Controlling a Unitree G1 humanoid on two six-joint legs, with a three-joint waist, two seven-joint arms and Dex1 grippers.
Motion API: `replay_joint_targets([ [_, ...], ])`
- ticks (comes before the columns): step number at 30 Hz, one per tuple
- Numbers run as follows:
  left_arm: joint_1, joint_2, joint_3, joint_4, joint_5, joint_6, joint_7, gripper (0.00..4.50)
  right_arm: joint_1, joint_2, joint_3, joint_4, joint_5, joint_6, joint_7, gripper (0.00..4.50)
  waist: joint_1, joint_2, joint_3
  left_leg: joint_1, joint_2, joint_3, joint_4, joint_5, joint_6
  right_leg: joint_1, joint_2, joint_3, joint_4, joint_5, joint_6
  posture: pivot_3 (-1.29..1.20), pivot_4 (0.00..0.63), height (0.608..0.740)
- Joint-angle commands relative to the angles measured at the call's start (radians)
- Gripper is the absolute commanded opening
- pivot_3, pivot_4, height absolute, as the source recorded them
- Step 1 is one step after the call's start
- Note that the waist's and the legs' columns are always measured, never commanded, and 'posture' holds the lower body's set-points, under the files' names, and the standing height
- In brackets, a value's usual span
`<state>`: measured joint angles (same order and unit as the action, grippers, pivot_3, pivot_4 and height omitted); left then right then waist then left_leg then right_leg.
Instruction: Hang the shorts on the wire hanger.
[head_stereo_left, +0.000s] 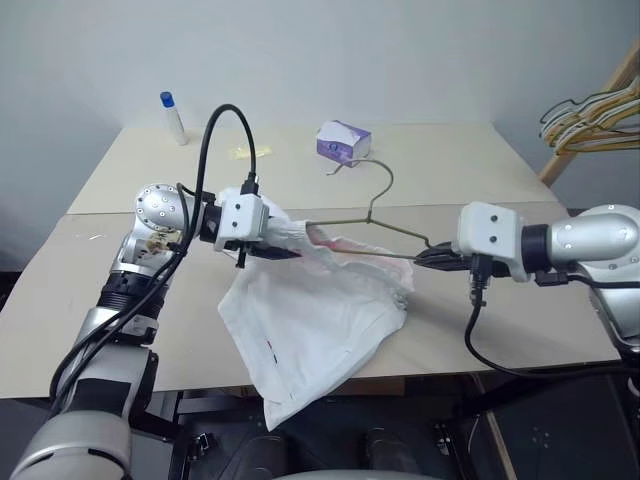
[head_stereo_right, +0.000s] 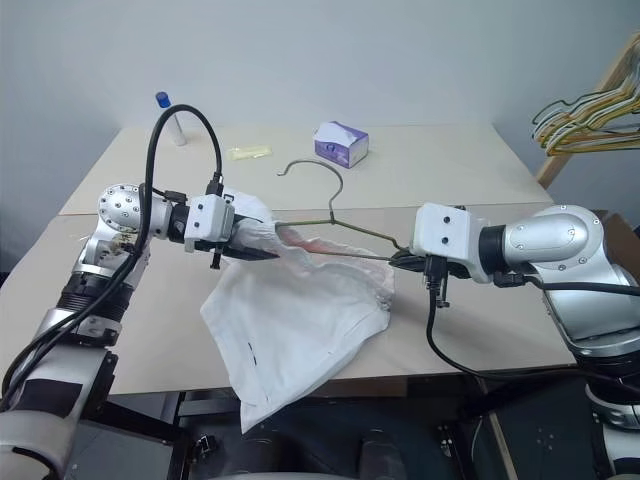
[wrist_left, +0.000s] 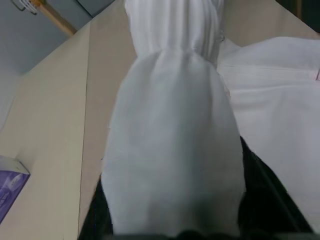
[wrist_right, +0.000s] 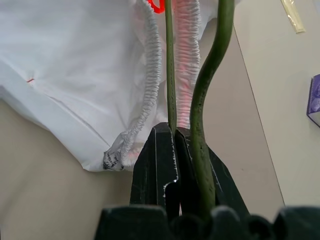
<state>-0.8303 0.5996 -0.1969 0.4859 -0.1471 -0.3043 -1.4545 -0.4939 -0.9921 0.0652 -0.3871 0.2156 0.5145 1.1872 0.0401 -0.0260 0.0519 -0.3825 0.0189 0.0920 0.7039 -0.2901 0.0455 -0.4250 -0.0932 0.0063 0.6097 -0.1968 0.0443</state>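
While the right gripper (head_stereo_left: 432, 257) has its two black fingers pressed together on the corner of the wire hanger (head_stereo_left: 372, 214), the hanger is held above the table (head_stereo_left: 450, 165) with its curved hook pointing away toward the far side. In the right wrist view the thin lower wire is pinched between the fingers (wrist_right: 159, 160) and the thicker shoulder wire runs just beside them.

The hanger's left end is inside the waist of the shorts, with the gathered elastic waistband (wrist_right: 152, 75) bunched along it, and the pale cloth drapes down across the front edge of the table and past it.

The left gripper (head_stereo_left: 268, 246) is at the far end of the hanger from the right one, its jaws closing on a bunched fold of the shorts; the left wrist view shows white cloth (wrist_left: 175, 150) wrapped between and over the black fingers (wrist_left: 265, 200).

Farther back on the table stand a purple-white tissue box (head_stereo_left: 343, 141), a white bottle with a blue cap (head_stereo_left: 173, 117) and a small yellowish packet (head_stereo_left: 250, 152). A bunch of yellow and white hangers (head_stereo_left: 590, 115) hangs off to the right.
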Motion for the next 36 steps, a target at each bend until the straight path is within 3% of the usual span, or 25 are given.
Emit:
replay_joint_targets([
  [1,-0.035,-0.003,0.018,-0.004,-0.021,-0.007,-0.009,0.68,-0.009,-0.019,-0.044,-0.032,0.031,0.013,-0.006,0.00,-0.001,0.000,0.000,0.000,0.000,0.000,0.000,0.000,0.000,0.000,0.000,0.000,0.000,0.000,0.000,0.04,0.000,0.740],
  [3,-0.035,-0.005,0.022,-0.007,-0.027,0.003,-0.013,0.01,-0.009,-0.022,-0.042,-0.033,0.033,0.015,-0.007,0.00,-0.002,0.000,0.000,0.000,0.000,0.000,0.001,0.000,0.000,0.000,0.000,0.000,0.001,0.000,0.000,0.04,0.000,0.740],
  [9,-0.018,0.000,0.031,-0.043,-0.049,0.049,-0.018,0.01,0.004,-0.037,-0.038,-0.028,0.037,-0.003,-0.003,0.00,-0.002,0.000,0.000,0.000,0.000,-0.001,0.001,0.000,0.000,0.000,0.000,0.000,0.001,0.000,0.000,0.04,0.005,0.740],
  [12,-0.007,0.004,0.040,-0.060,-0.063,0.080,-0.019,0.00,0.021,-0.053,-0.052,-0.013,0.029,-0.005,-0.011,0.76,-0.002,0.000,0.000,-0.001,0.000,-0.001,0.001,0.000,0.000,0.000,0.000,0.000,0.000,0.000,0.000,0.04,0.007,0.740],
  [23,0.096,0.022,0.104,-0.201,-0.130,0.281,0.050,0.00,0.202,-0.054,-0.308,0.034,0.105,0.099,-0.112,4.47,-0.004,0.000,0.000,0.000,0.000,-0.002,0.001,0.000,0.000,0.000,0.000,0.000,0.001,0.000,0.000,0.04,0.035,0.740],
  [28,0.129,0.035,0.121,-0.265,-0.146,0.354,0.086,0.00,0.361,0.089,-0.382,-0.032,0.191,0.096,-0.178,4.47,-0.003,0.000,0.000,0.001,0.001,-0.005,0.001,0.000,0.000,0.001,0.000,0.000,0.001,0.000,0.000,0.04,0.041,0.740],
  [36,0.153,0.043,0.128,-0.312,-0.158,0.386,0.104,0.00,0.410,0.361,-0.171,-0.041,0.154,0.079,-0.370,4.47,-0.023,0.000,0.000,0.005,0.000,-0.007,0.000,0.000,0.001,0.003,0.001,0.003,0.002,0.000,0.000,0.05,0.038,0.740],
])
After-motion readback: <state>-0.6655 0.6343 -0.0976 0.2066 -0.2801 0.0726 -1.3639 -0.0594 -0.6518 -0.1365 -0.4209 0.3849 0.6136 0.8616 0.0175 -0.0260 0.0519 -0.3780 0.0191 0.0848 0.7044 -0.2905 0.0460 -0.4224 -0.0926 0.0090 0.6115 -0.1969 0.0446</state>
